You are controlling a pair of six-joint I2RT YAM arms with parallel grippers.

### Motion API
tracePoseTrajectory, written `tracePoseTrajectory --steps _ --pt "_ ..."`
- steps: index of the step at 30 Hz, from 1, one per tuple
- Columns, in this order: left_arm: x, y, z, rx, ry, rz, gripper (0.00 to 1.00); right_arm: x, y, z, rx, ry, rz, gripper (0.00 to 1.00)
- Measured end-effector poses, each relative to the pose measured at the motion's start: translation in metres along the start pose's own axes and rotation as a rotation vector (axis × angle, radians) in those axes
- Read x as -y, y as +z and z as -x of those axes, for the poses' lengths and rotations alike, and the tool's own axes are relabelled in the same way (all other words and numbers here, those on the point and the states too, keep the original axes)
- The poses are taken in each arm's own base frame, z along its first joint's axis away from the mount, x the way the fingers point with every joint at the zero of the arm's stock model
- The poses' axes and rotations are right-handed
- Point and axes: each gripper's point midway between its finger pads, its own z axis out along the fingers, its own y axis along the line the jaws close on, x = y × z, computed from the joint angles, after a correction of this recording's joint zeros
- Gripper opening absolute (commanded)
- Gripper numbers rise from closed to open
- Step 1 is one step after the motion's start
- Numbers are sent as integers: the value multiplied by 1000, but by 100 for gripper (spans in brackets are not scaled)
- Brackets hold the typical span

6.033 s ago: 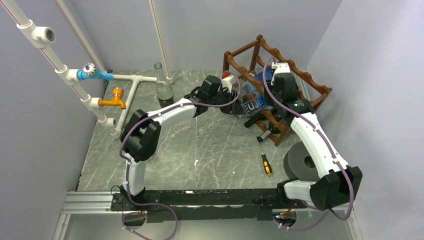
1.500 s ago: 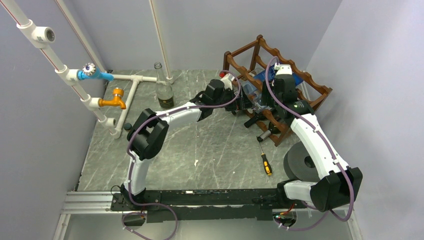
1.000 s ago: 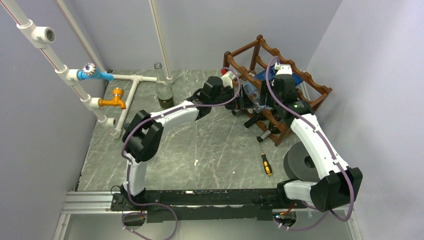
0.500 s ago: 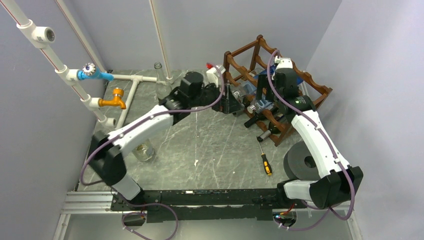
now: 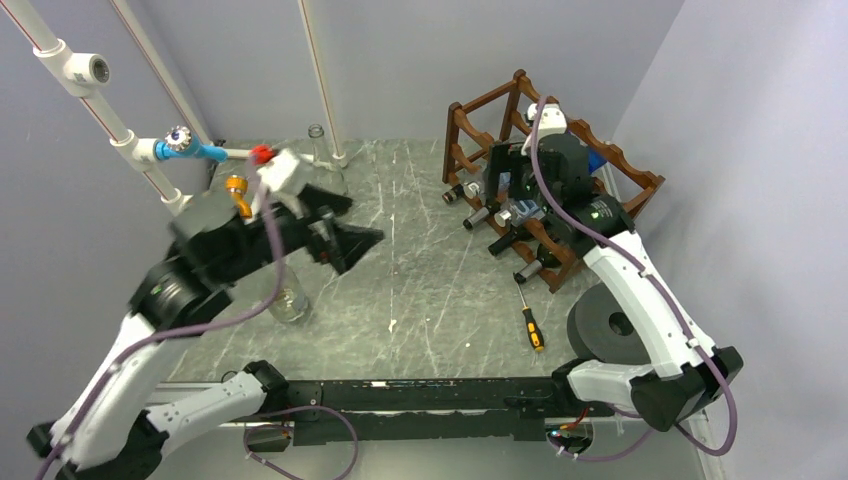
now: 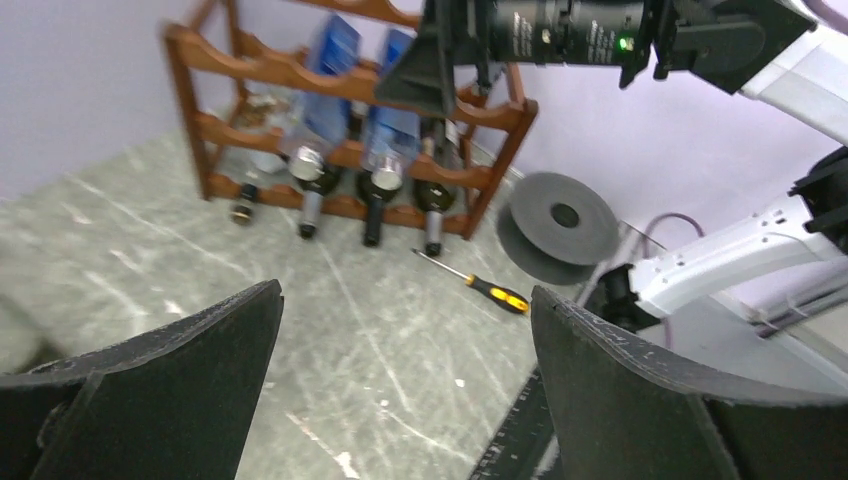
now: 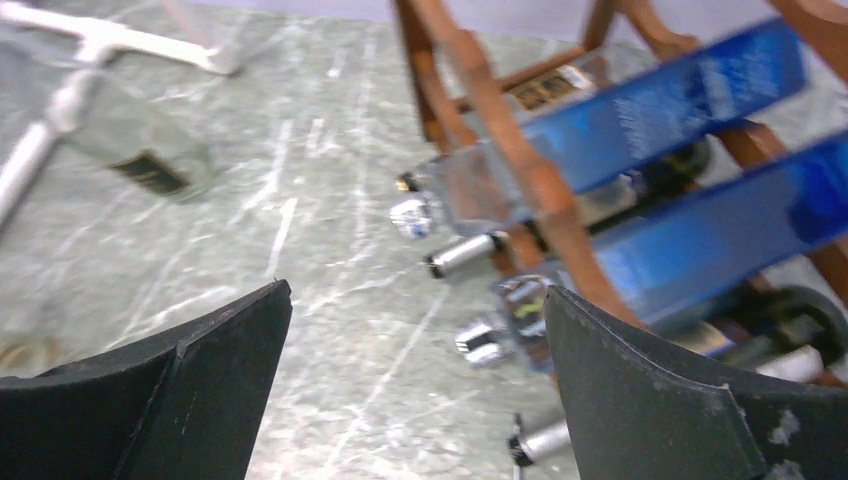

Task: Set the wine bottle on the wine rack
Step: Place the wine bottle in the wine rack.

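Grey marble table (image 5: 420,290), lavender walls on three sides. White pipe frame (image 5: 90,90) with blue and orange taps stands at the far left.

Left arm is raised over the table's left half. Left gripper (image 6: 405,290) hangs in the air, fingers wide apart, holding nothing. Right arm reaches over the rack. Right gripper (image 7: 416,290) sits just above the bottle necks, fingers spread wide, nothing between them.

Wine rack (image 7: 510,160) sits at the far right corner, near a grey spool (image 5: 605,325) at the right edge. Wine bottle (image 7: 720,240), blue, lies on its side in the rack's upper tier, neck pointing at mid-table, next to a second blue bottle (image 7: 650,110). Dark bottles (image 6: 430,205) fill the lower tier. Glass jar (image 5: 290,305) stands under the left arm. Screwdriver (image 5: 532,328) lies in front of the rack.
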Motion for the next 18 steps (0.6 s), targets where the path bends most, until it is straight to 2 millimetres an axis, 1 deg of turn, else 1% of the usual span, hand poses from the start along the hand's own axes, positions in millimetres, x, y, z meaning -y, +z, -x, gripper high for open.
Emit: tracePoseTrajectory --steps 2,3,4,7,9,11,13,16,18 --pt "0 -31 14 59 53 50 100 -21 -4 3 22 2 68 99" --pt "-1 -45 19 88 74 78 99 -37 -6 3 32 5 121 99" --pt "-2 -60 24 119 90 106 100 -48 -7 3 39 9 160 99" --pt "-9 -91 33 184 125 187 100 -84 -5 -2 51 35 299 98" --pt "-17 -107 36 220 144 247 99 -107 0 -8 46 53 378 98" --pt "-25 -115 36 239 165 298 99 -130 10 -12 49 66 439 98" --pt "-35 -119 34 243 187 347 99 -153 21 -19 48 67 491 98" --pt "-49 -115 30 234 217 409 99 -193 38 -35 23 44 556 97" --pt "-61 -110 26 211 240 459 100 -217 50 -41 6 23 582 96"
